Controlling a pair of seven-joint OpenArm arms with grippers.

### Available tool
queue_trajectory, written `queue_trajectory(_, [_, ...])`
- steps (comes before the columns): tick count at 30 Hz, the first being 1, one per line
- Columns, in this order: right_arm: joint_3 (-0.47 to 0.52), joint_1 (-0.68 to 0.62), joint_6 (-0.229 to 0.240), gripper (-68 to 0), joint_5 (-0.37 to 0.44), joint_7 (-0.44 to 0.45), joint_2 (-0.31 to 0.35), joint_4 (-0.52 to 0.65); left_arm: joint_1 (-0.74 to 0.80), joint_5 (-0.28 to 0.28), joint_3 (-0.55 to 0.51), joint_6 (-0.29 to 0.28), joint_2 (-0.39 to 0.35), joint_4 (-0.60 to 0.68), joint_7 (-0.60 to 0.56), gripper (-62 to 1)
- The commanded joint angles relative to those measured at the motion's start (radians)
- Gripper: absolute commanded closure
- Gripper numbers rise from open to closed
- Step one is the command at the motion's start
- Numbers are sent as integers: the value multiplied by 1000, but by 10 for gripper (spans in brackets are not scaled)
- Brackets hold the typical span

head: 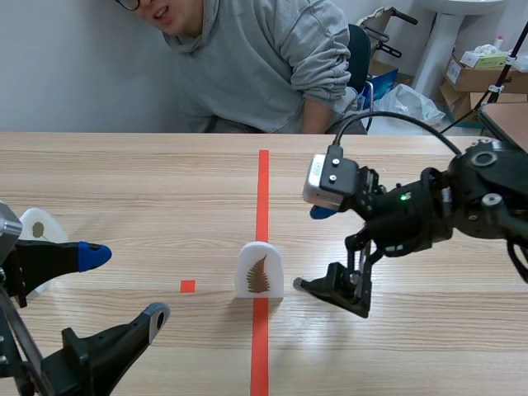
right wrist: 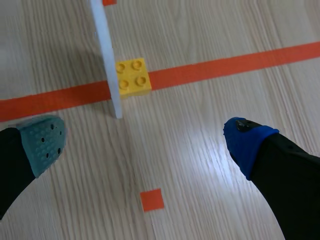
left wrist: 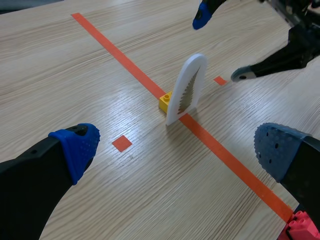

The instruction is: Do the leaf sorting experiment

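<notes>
The white leaf card (head: 260, 272) stands upright in the lower middle of the scene view, on the long orange tape line (head: 263, 190), and it shows a brown leaf shape on its face. A small yellow brick (right wrist: 132, 76) touches its far side and sits on the same line. The right claw (head: 310, 247) comes in from the right of the frame; it is open, fingers wide apart, just beside the card without touching it. The left claw (head: 125, 285), in the lower left, is open too and holds nothing, well apart from the card. Another white card (head: 37, 227) stands at the left edge. A person (head: 247, 58) in a grey hoodie sits at the top, across the surface (head: 124, 173)
</notes>
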Motion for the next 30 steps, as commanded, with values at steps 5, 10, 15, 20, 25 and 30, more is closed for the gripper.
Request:
queue_trajectory(5, [-53,49,0,-679,-47,40,-71,-63,-6,-7,-8,2,13,15,-15,-623])
queue_trajectory(10, [-85,60,-3,-679,-79,73,-123,-114,-6,-7,-8,2,13,15,-16,-623])
queue_trajectory(15, [-105,71,-3,-679,-104,80,-147,-152,-6,-7,-8,2,13,15,-19,-623])
queue_trajectory(20, [-110,73,-3,-583,-104,90,-148,-155,-6,-7,-8,2,13,15,-32,-623])
queue_trajectory(25, [-110,73,-4,-276,-104,86,-150,-155,-11,-7,-8,2,13,15,-31,-623])
queue_trajectory(30, [-110,72,-8,-129,-104,87,-150,-155,-17,-7,-8,2,13,15,-30,-623])
